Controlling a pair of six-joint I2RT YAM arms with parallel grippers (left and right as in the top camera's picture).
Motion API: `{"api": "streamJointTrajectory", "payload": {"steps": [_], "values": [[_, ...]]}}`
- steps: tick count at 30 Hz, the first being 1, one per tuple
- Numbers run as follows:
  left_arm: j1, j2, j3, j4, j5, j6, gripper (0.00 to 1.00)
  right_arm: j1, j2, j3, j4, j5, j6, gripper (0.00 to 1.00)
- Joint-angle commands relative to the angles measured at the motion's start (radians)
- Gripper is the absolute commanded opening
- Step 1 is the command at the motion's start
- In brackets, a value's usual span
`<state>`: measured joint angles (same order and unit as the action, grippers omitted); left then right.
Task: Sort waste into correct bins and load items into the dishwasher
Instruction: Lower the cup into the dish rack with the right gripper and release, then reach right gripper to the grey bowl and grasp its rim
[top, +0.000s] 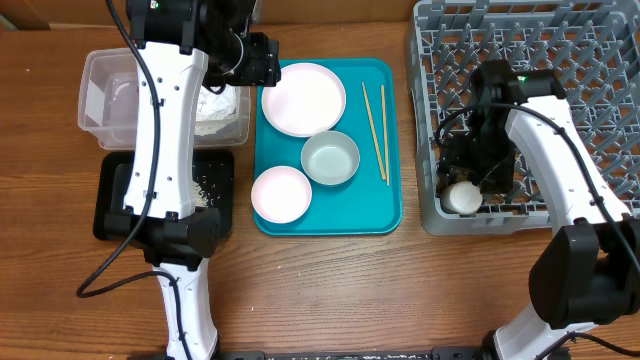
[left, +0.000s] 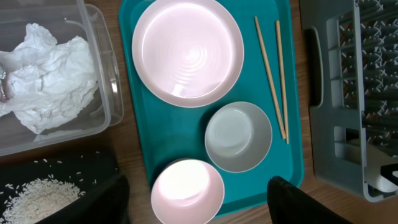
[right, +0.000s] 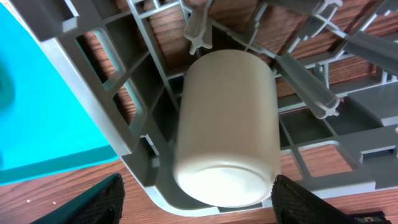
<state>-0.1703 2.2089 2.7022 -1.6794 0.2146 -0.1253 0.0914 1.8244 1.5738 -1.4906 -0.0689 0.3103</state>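
**Overhead view.** The teal tray (top: 392, 205) lay at the centre of the table. It carried the plate (top: 303, 98) at 11 o'clock, the bowl (top: 330, 158) near its middle and the small dish (top: 280, 193) at 7 o'clock. The two chopsticks (top: 377, 130) lay side by side along its 3 o'clock edge. At 9 o'clock of the teal tray stood the clear tub (top: 92, 95), which held the crumpled napkin (top: 218, 110). At 6 o'clock of the clear tub lay the black tray (top: 108, 205), with loose rice (top: 210, 185) on it. The grey dish rack (top: 540, 40) sat at 3 o'clock of the teal tray.

**Left wrist view.** My left claw (left: 199, 208) hung above the teal tray and held nothing. Its fingers (left: 311, 202) were spread wide, at 5 and 7 o'clock of the frame, with the small dish below and between them.

**Right wrist view.** My right claw (right: 199, 208) was also spread wide, its fingers (right: 93, 205) at 7 and 5 o'clock of the cup (right: 227, 124). The cup stood upside down among the pegs in the dish rack's 7 o'clock corner, with its closed end towards the camera. I could not tell whether the 5 o'clock finger touched it.
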Motion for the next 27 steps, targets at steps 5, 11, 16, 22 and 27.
{"api": "streamJointTrajectory", "payload": {"steps": [5,11,16,22,27], "values": [[-0.001,-0.006,0.016,0.008,-0.015,-0.006,0.72,-0.006,-0.006,0.201,-0.022,-0.034,-0.024,0.77],[0.003,-0.018,0.037,0.008,-0.015,-0.006,0.71,0.085,-0.003,0.259,0.111,-0.135,0.0,0.72],[0.03,-0.053,0.11,0.009,-0.021,-0.025,0.71,0.206,0.03,0.192,0.254,-0.125,0.089,0.64],[0.073,-0.078,0.145,0.008,-0.149,-0.082,0.73,0.303,0.124,0.132,0.364,-0.056,0.196,0.57],[0.084,-0.075,0.134,-0.004,-0.193,-0.081,1.0,0.336,0.23,0.132,0.406,-0.055,0.236,0.53]]}}
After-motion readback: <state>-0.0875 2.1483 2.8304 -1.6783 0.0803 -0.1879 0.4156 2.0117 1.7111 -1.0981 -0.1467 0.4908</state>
